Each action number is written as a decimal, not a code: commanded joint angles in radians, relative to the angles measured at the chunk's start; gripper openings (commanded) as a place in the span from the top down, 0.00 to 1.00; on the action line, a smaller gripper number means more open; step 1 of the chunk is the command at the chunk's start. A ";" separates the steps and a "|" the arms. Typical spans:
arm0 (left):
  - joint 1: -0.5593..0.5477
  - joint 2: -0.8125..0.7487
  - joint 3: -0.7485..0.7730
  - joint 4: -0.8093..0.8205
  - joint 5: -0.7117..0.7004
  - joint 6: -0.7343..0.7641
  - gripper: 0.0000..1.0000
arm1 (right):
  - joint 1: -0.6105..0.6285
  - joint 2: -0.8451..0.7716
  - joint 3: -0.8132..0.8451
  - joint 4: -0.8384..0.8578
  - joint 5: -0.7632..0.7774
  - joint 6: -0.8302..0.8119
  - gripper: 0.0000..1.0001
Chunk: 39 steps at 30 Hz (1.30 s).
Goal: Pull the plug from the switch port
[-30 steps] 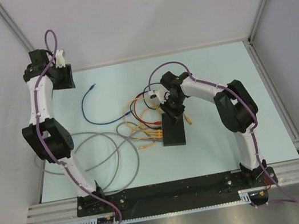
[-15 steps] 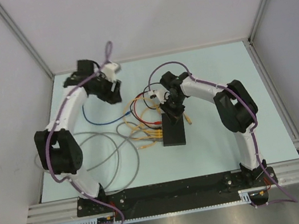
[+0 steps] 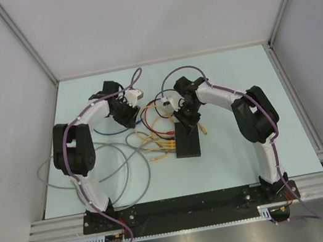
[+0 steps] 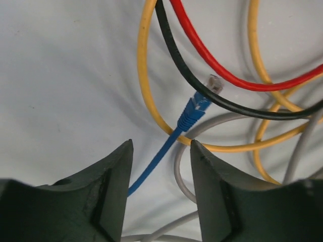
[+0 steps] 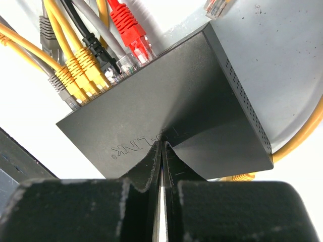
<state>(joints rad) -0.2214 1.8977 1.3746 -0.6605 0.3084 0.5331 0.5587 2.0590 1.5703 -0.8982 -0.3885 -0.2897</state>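
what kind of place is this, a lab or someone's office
Most likely a robotics lab test cell: a pale table boxed in by plain white walls, a left arm and right arm bolted at its near edge, and a black switch amid tangled cables.

We see a pale blue-green surface enclosed by white walls. On it lies a loose blue cable, its clear-tipped connector free, tucked under a black cable. A grey cable sprawls in wide loops at near left, and an aluminium rail edges the near side.
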 commanded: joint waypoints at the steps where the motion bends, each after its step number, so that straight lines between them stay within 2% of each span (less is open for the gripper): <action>1: -0.001 0.060 0.030 0.029 -0.058 0.037 0.49 | -0.011 0.039 -0.024 0.007 0.111 -0.039 0.96; 2: -0.001 0.067 0.029 0.024 -0.067 0.056 0.54 | -0.013 0.041 -0.024 0.008 0.111 -0.039 0.96; 4: 0.001 0.073 0.021 0.021 -0.092 0.064 0.58 | -0.014 0.041 -0.024 0.010 0.111 -0.037 0.95; 8: 0.004 0.069 0.014 0.012 -0.104 0.077 0.75 | -0.020 0.044 -0.023 0.015 0.111 -0.034 0.95; 10: 0.005 0.060 0.023 -0.011 -0.097 0.079 0.81 | -0.022 0.047 -0.018 0.016 0.112 -0.034 0.95; 13: 0.016 0.034 0.026 -0.036 -0.115 0.108 0.94 | -0.025 0.052 -0.013 0.013 0.112 -0.032 0.96; 16: 0.043 0.002 0.024 -0.057 -0.178 0.160 0.99 | -0.029 0.056 -0.010 0.015 0.114 -0.032 0.95; 20: 0.114 -0.019 0.021 -0.053 -0.247 0.211 1.00 | -0.036 0.059 -0.009 0.013 0.111 -0.031 0.96; 22: 0.129 -0.006 0.035 -0.045 -0.259 0.206 0.96 | -0.039 0.062 -0.004 0.015 0.109 -0.031 0.96; 23: 0.134 0.001 0.059 -0.036 -0.261 0.191 0.90 | -0.039 0.066 0.000 0.013 0.109 -0.031 0.95; 24: 0.132 0.017 0.076 -0.037 -0.253 0.179 0.79 | -0.037 0.069 0.003 0.013 0.109 -0.031 0.95; 25: 0.129 0.023 0.096 -0.040 -0.236 0.160 0.61 | -0.037 0.070 0.008 0.012 0.111 -0.031 0.95; 27: 0.111 0.017 0.170 -0.072 -0.188 0.104 0.51 | -0.039 0.073 0.014 0.009 0.114 -0.032 0.95; 28: 0.100 0.006 0.196 -0.086 -0.111 0.087 0.46 | -0.037 0.073 0.016 0.005 0.115 -0.034 0.96; 30: 0.074 -0.028 0.250 -0.112 0.033 0.041 0.43 | -0.043 0.063 0.013 0.007 0.112 -0.031 0.96; 31: 0.067 -0.063 0.253 -0.111 0.198 0.019 0.41 | -0.045 0.059 0.010 0.007 0.106 -0.026 0.96; 34: 0.002 -0.094 0.219 -0.087 0.460 -0.021 0.39 | -0.062 0.035 0.005 0.007 0.057 -0.016 0.97; 39: -0.084 0.006 0.213 -0.106 0.577 -0.048 0.40 | -0.097 0.012 0.005 -0.014 -0.054 -0.020 0.95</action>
<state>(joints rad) -0.2443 1.8454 1.5814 -0.7433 0.6312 0.5297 0.4976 2.0701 1.5894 -0.9112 -0.4129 -0.2897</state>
